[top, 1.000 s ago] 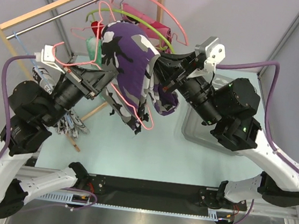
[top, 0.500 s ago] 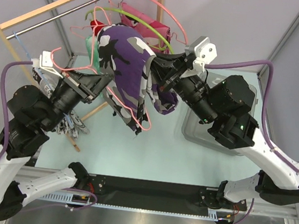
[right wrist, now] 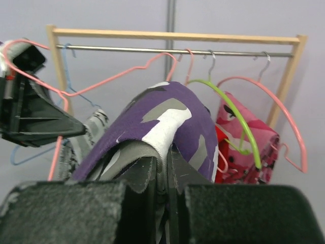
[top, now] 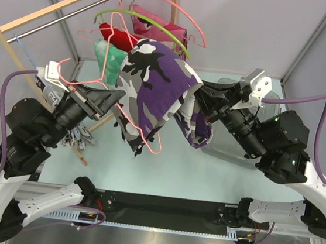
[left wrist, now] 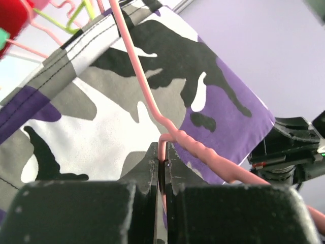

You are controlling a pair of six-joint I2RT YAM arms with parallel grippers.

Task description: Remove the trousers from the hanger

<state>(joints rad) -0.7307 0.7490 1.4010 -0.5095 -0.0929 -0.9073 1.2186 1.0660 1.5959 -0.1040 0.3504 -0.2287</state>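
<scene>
1. The left gripper is clamped on the hanger. In the left wrist view the thin pink wire drops straight between its 2 closed fingers.
2. The trousers are draped over that hanger and held up in the air above the table. They sit between the 2 arms and in front of the clothes rack.
3. The right gripper is pinched on a fold of the trousers. In the right wrist view, camouflage cloth is squeezed between its fingers (no gap shows beside the cloth).
4. From the top camera, part of the cloth stretches from the hanger across to the right gripper. Below that gripper it hangs down in a purple fold, close to the grey tray under the right arm.
5. The lower corner of the pink wire pokes out beneath the trousers on the near side.
6. Behind them, the rail carries a lime-green hanger and a pink and red garment. A green-and-white garment hangs just behind the trousers.
</scene>
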